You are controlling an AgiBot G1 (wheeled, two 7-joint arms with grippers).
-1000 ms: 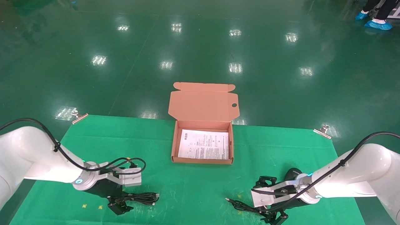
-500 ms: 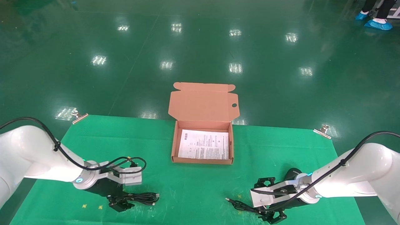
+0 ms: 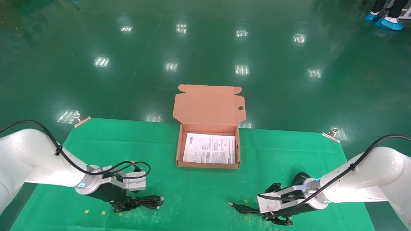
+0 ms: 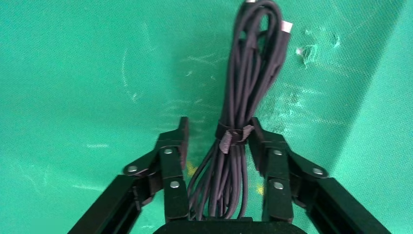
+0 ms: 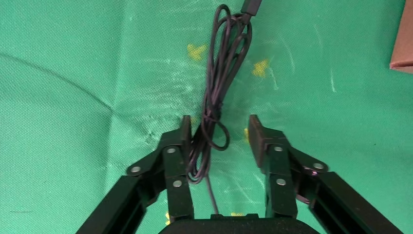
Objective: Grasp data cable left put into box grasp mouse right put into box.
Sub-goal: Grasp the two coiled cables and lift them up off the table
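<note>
floor: glossy dark-green floor, ceiling-light glare | 6 o'clock: green cloth-covered table | 1 o'clock: blue shoe covers

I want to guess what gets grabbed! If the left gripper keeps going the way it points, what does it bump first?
Probably the data cable: its bundle already lies between the left gripper's open fingers, on the green cloth.

Evenly and brightly lit from overhead, with white lamp glare mirrored in rows on the glossy green floor, soft shadows only, all views in sharp focus.
</note>
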